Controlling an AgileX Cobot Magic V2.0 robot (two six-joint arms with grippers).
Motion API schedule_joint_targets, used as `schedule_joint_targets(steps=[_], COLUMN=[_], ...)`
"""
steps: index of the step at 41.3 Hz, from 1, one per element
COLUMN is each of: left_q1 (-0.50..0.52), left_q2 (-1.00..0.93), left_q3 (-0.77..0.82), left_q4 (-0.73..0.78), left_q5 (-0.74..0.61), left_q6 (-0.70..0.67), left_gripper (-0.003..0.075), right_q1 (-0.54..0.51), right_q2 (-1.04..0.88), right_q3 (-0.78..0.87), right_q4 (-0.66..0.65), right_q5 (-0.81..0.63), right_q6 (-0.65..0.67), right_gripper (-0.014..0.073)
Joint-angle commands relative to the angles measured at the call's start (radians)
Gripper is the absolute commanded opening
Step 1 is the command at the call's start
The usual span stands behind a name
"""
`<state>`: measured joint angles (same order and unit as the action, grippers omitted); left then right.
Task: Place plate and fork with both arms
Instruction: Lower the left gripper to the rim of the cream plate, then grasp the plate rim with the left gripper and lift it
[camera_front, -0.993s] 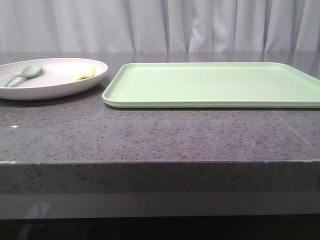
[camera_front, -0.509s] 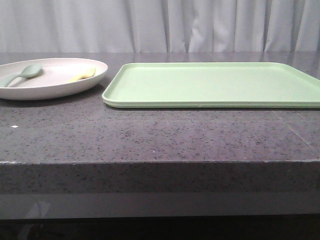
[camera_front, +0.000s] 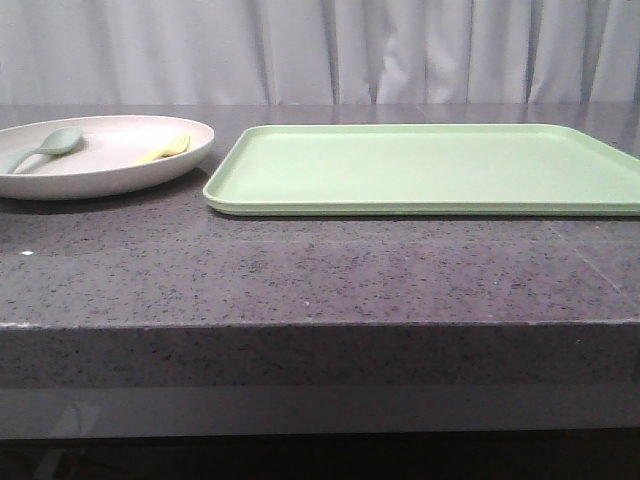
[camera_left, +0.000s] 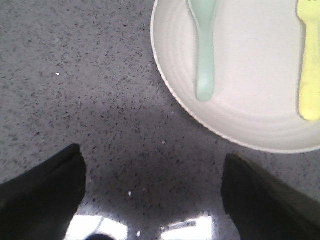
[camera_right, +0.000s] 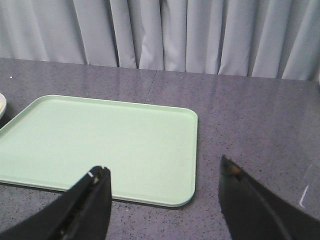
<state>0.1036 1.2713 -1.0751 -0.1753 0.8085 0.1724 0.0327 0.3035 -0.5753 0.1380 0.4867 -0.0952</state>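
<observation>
Grey bench (camera_front: 300, 280): speckled stone, one, carrying everything.
Tray (camera_front: 430, 165): one, light green, flat and bare, just right of the plate, a narrow gap between them.
Plate (camera_front: 100, 160): one, pinkish-cream, at the bench's left; spoon and fork lie in it, apart.
Left end effector (camera_left: 155, 200): fingers spread wide, holding nothing, over bare bench; the plate's near rim lies just ahead and a little to its right. Clearly the nearer arm.
Right end effector (camera_right: 165, 205): spread, empty, facing the tray, well apart from the plate.
Spoon (camera_left: 204, 45): one, grey-green.
Fork (camera_left: 309, 65): one, yellow, long axis roughly parallel to the spoon's, handle end toward the left wrist.
</observation>
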Motion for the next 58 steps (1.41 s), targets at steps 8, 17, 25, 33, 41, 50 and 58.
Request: schedule_joint_targets(steps=[8,17,25,33,41,50,58], left_q1=[0.151,0.156,0.156,0.149,0.143,0.143,0.143], left_q2=[0.18,0.311,0.407,0.475,0.522,0.531,0.531], left_q3=[-0.129,-0.212,-0.279,-0.316,-0.318,-0.318,-0.318], left_q4=[-0.48,-0.554,-0.576,-0.598,-0.624,-0.628,-0.638], left_q5=[-0.017,-0.013,-0.015,-0.013,-0.01,0.009,0.018], left_q6=[0.291,0.312,0.312,0.312,0.312,0.312,0.312], left_gripper=[0.0545,0.0526,0.0409,0.0367,0.0367,0.0312,0.0111], right_q1=[0.003,0.003,0.003,0.003,0.003,0.003,0.003], right_q2=[0.018,0.018,0.018,0.018,0.018,0.018,0.018], right_q3=[-0.034,-0.034,-0.034,-0.034,-0.034,-0.034,-0.034], right_q4=[-0.002,-0.002,-0.002,-0.002,-0.002,-0.002,-0.002], right_q5=[-0.086,-0.086,-0.086,-0.086,-0.086,-0.087,-0.087], right_q6=[-0.014,-0.014,-0.014,-0.014,-0.014,-0.014,-0.014], right_gripper=[0.0489,0.0489,0.0489,0.0489,0.0489,0.0489,0.0489])
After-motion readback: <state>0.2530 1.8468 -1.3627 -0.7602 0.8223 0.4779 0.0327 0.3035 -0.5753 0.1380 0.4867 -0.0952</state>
